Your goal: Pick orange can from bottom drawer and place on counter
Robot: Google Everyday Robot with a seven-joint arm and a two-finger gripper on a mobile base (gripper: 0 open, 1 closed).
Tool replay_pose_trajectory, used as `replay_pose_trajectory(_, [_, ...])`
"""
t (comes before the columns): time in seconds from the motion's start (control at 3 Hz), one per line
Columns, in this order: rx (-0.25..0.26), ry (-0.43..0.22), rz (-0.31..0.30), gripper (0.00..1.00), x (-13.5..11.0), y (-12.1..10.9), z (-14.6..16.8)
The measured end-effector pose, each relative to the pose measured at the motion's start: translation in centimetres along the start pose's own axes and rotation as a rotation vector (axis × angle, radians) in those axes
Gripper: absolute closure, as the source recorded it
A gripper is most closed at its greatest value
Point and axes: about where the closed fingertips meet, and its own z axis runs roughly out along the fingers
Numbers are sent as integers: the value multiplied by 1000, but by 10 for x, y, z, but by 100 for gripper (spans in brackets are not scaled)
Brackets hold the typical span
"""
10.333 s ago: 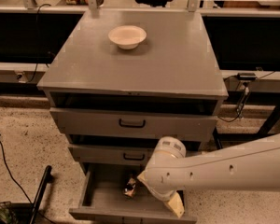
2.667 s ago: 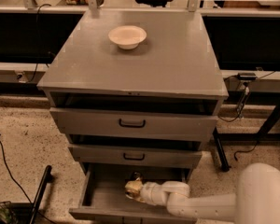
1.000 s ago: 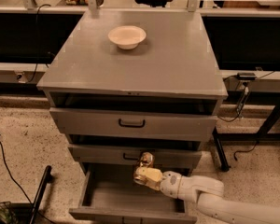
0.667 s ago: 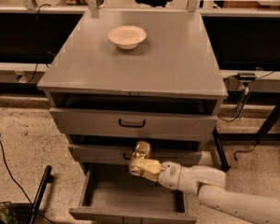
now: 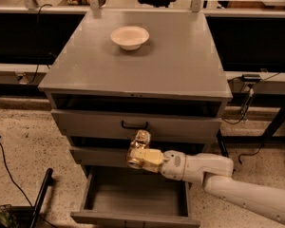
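**A:** Where is the gripper?

**B:** The cream-coloured two-finger gripper (image 5: 138,154) hangs in front of the cabinet, level with the middle grey metal drawer (image 5: 97,156). It sits at the end of a white robot arm (image 5: 228,179) that reaches in from the lower right.

**A:** Fingers apart or together?

**B:** They are clamped around the small orange-gold cylindrical drink can (image 5: 142,138). The can stands close to upright with a slight lean. Its silver top end is just below the black handle (image 5: 134,126) of the top grey metal drawer (image 5: 85,122), and its lower end shows beneath the fingers.

**A:** So the can is out of the drawer?

**B:** Yes. It is held in the air above the deep grey metal bottom drawer (image 5: 133,198), which is pulled out so that its plain grey interior shows. The can touches only the gripper.

**A:** And the counter?

**B:** The flat square grey metal counter (image 5: 147,70) tops the cabinet, well above the can. A round white bowl (image 5: 129,36) sits on it toward the back, a little left of centre and well apart from the can.

**A:** What about the two upper drawers?

**B:** Each shows a dark gap above its front.

**A:** Anything beside the cabinet?

**B:** There is a pale speckled floor (image 5: 28,146). On the left a thin black cable (image 5: 4,167) trails across it, and a black rod (image 5: 40,198) slants near the open drawer.
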Motion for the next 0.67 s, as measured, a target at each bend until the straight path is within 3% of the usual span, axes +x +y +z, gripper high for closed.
replay_pose_trajectory(0.67, [73,-70,-9,100,4,-84,23])
